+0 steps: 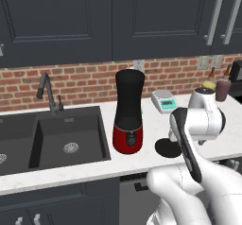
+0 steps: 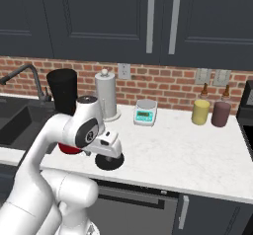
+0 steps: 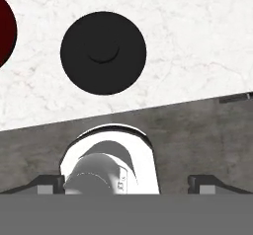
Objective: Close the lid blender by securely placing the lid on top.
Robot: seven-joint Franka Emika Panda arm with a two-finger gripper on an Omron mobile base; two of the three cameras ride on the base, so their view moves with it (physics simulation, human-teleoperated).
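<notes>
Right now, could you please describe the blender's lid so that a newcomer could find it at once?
Start at the sink in the white counter and move right to the red-based blender. The lid lies flat just beyond it, near the counter's front edge, a thin black disc, unlike the grey-and-teal scale further back.

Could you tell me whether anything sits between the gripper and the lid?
Nothing visible does. The lid lies flat on bare marble counter beside the blender, with the gripper higher up and off to my side of it and only open air between them.
</notes>
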